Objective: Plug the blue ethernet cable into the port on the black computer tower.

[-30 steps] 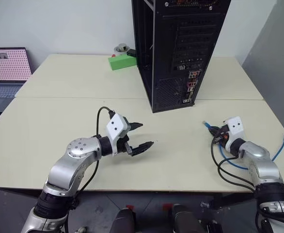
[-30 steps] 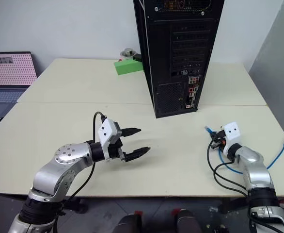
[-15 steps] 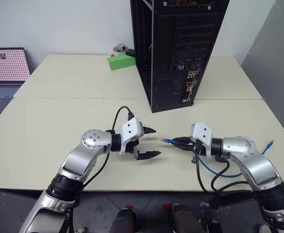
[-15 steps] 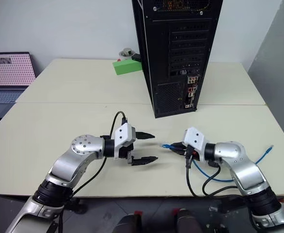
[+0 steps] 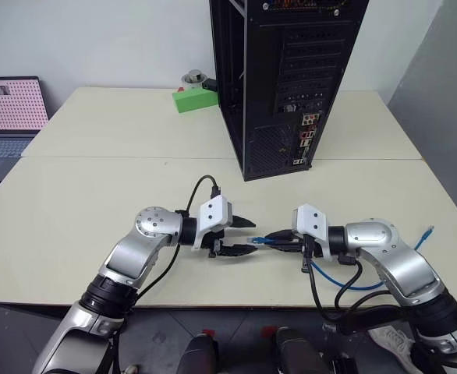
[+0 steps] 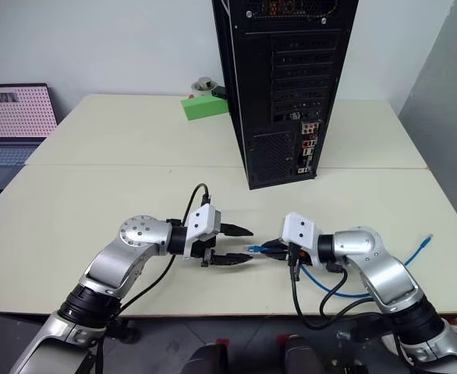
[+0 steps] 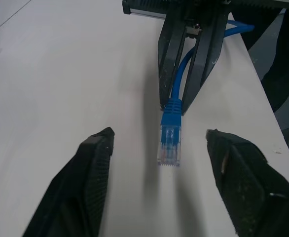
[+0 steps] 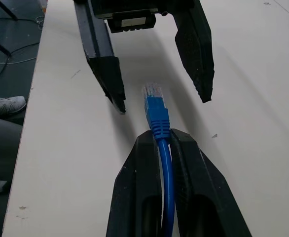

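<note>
Your right gripper (image 8: 157, 148) pinches the blue ethernet cable (image 7: 170, 132) behind its plug; left gripper (image 7: 159, 158) jaws stand apart around it. Closing off-centre could twist the plug.

I see a pale cream table (image 5: 96, 195), made of two tops butted along a seam. On its far half stands the black computer tower (image 5: 279, 86), with a small green block (image 5: 195, 99) just beside it. Slack of the blue ethernet cable (image 5: 425, 236) lies near my right edge.
</note>
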`<state>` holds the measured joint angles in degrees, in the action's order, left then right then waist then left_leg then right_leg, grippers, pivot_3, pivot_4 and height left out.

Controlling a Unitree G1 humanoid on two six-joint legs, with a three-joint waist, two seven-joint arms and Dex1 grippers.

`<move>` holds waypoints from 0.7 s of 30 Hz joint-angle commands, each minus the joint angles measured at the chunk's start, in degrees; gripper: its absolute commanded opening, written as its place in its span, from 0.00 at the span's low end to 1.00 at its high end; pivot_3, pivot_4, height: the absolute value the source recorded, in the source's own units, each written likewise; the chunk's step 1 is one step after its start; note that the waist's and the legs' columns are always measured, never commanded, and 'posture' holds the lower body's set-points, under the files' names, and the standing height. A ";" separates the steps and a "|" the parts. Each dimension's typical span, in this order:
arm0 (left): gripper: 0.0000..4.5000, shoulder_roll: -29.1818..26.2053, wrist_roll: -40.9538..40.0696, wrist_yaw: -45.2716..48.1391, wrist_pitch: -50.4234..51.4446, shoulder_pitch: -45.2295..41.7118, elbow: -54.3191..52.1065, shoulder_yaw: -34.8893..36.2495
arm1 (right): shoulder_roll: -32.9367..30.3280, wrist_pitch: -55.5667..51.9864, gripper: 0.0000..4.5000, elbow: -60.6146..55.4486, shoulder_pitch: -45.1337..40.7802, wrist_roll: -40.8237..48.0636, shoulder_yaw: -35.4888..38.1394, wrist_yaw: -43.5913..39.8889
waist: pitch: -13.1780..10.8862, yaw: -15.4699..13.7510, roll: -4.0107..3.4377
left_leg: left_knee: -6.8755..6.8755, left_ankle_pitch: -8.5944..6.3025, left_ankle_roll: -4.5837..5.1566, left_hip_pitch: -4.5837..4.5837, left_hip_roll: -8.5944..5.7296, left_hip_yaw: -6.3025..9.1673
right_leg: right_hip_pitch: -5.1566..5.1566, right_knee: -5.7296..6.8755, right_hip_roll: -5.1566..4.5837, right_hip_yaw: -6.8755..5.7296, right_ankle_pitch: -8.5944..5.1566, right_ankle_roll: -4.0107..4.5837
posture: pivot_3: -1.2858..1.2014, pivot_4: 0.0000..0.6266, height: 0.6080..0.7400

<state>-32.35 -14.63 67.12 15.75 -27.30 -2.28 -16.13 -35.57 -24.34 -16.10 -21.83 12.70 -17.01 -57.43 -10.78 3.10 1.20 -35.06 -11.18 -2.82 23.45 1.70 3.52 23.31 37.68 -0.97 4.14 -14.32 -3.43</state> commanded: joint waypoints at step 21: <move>0.06 0.76 6.34 -0.17 -12.93 2.30 1.25 -1.21 | -4.07 6.09 0.43 -1.16 -3.83 -2.27 1.36 -4.56 | 0.00 -0.06 0.00 | 0.00 0.00 0.00 0.00 0.00 0.00 | 0.00 0.01 -0.01 0.00 0.00 0.00 | 0.52 0.24 1.00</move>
<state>-31.83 -9.56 67.92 6.79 -25.17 -0.78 -17.51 -38.15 -19.36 -15.80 -24.48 10.12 -17.69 -60.44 -10.78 3.04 1.20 -35.07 -11.18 -2.82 23.45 1.70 3.52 23.31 37.69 -0.98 4.14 -14.32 -3.43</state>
